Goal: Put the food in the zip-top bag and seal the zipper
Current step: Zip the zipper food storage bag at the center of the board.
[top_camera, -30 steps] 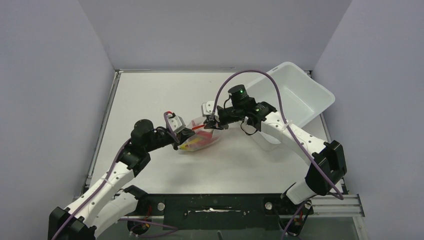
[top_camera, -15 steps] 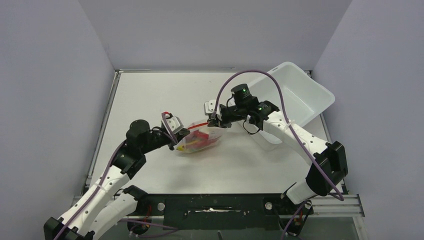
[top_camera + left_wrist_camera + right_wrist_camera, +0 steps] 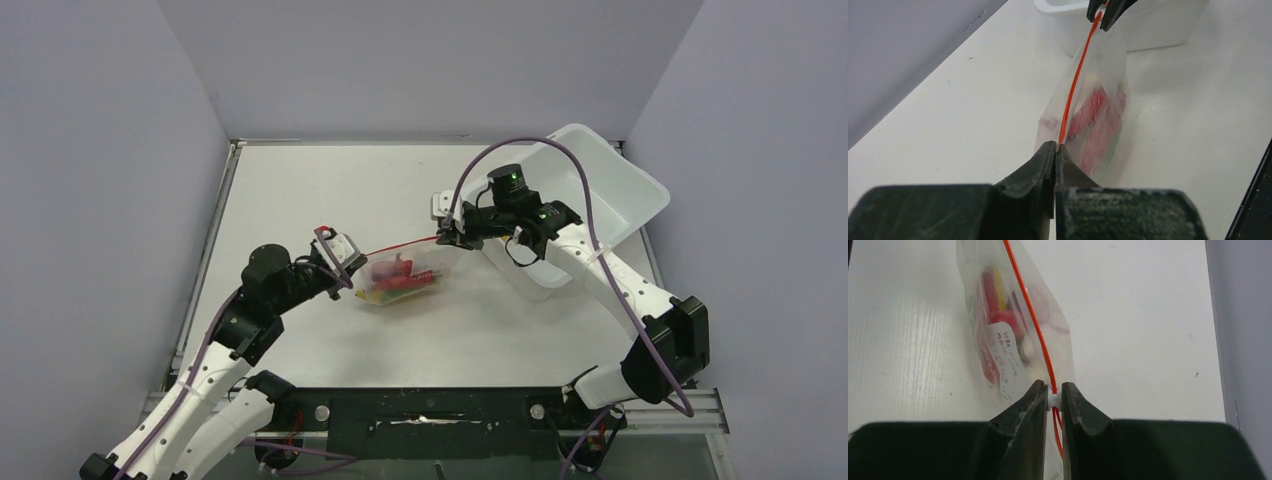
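On the left side of the table (image 3: 290,190), the left arm reaches in from the near edge, and the left gripper (image 3: 352,266) is clenched on the left end of the zipper (image 3: 400,244). The left wrist view shows this up close: the dark fingers of that claw (image 3: 1055,146) are pressed together with the orange-red strip (image 3: 1075,85) coming out right at their tips. From there the strip runs taut toward the right and a little farther away, drawn into one thin straight line. Beneath it hangs the zip-top bag (image 3: 410,282), near the middle of the table. Its clear crinkly sides (image 3: 1108,65) sag under the strip, and its belly seems to rest on the table top. The food (image 3: 398,274) sits inside the bag, a jumble of red with some yellow and green (image 3: 993,305). I cannot tell the single pieces apart through the plastic. A white printed label (image 3: 1008,362) shows on the side of the bag (image 3: 1053,320). At the right end of the strip (image 3: 1035,325), the right gripper (image 3: 447,237) is also clamped shut. Its two fingers (image 3: 1053,390) pinch a small white slider (image 3: 1053,399) that sits on the strip. Just beyond that claw, at the far right, stands the white bin (image 3: 610,185), its near end beside the right arm's wrist.
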Robot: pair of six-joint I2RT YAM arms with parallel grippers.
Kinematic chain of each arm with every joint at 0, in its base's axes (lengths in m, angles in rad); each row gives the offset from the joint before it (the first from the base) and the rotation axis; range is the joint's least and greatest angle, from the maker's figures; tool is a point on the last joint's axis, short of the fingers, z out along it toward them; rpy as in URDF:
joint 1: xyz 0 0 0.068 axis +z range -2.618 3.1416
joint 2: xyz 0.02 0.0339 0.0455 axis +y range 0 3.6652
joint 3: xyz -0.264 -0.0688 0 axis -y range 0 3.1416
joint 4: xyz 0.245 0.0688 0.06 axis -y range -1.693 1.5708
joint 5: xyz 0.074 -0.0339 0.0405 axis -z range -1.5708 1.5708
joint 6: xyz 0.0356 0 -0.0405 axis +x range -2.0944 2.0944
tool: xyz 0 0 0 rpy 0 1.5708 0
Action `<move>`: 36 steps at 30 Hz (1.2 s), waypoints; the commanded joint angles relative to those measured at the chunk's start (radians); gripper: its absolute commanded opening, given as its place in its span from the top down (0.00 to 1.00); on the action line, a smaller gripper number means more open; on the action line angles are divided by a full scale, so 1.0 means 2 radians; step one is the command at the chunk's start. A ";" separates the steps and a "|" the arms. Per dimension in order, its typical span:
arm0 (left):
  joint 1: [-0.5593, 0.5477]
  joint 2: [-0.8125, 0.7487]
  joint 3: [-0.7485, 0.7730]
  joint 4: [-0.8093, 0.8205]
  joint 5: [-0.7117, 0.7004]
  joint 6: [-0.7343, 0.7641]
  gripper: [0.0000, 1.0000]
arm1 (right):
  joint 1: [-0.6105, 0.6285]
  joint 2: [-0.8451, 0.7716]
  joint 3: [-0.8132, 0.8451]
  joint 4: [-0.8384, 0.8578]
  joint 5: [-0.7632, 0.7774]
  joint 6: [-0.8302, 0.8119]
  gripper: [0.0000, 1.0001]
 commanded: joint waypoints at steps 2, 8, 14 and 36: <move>0.006 -0.018 0.031 -0.015 -0.049 0.017 1.00 | -0.030 -0.031 -0.008 -0.015 0.046 -0.006 1.00; 0.009 -0.025 0.034 -0.022 -0.082 0.026 1.00 | -0.057 -0.046 -0.010 -0.048 0.061 -0.023 1.00; 0.014 -0.027 0.034 -0.025 -0.099 0.029 1.00 | -0.088 -0.067 -0.023 -0.076 0.064 -0.034 1.00; 0.025 -0.006 0.042 -0.006 -0.097 -0.056 1.00 | -0.107 -0.141 -0.048 -0.050 0.000 0.085 0.97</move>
